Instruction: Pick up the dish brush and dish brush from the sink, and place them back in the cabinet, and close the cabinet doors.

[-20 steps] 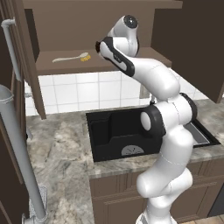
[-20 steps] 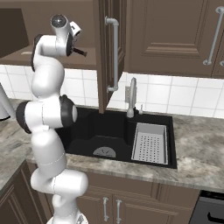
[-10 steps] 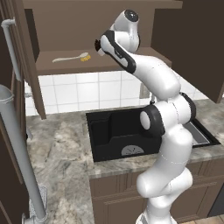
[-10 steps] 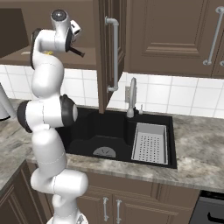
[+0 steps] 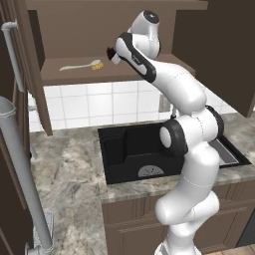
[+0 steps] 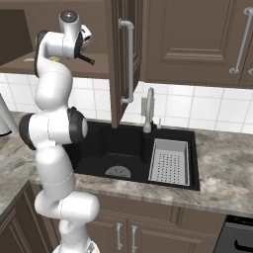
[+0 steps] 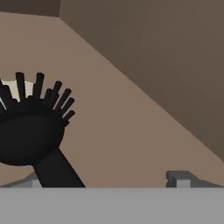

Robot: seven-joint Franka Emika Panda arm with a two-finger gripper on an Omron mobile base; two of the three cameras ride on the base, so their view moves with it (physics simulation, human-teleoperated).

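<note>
While the arm reaches up into the open wall cabinet, the scene reads as follows.

Brushes: two. The white-handled brush (image 5: 79,65) with its yellow-orange head lies flat on the cabinet shelf (image 5: 69,75), at about 10 o'clock in the left base view. The black brush (image 7: 33,131) shows close up in the hand view at 8 o'clock, bristles fanned upward, handle running down toward 6 o'clock.

Gripper: one (image 5: 110,53), up at shelf height, just to the 3 o'clock side of the white brush's head. Its fingers (image 7: 177,179) stand spread wide; the black brush lies by the left fingertip, not pinched between them.

Sink: one black basin (image 5: 117,149) with a round grey drain (image 6: 118,171) and a grey rack (image 6: 170,161) in its right part; no brush lies in it.

Faucet: one (image 6: 148,109), at the back rim of the sink.

Cabinet doors: one door (image 6: 121,59) with a long silver handle (image 6: 130,62) stands swung open, edge-on in the right base view.
</note>
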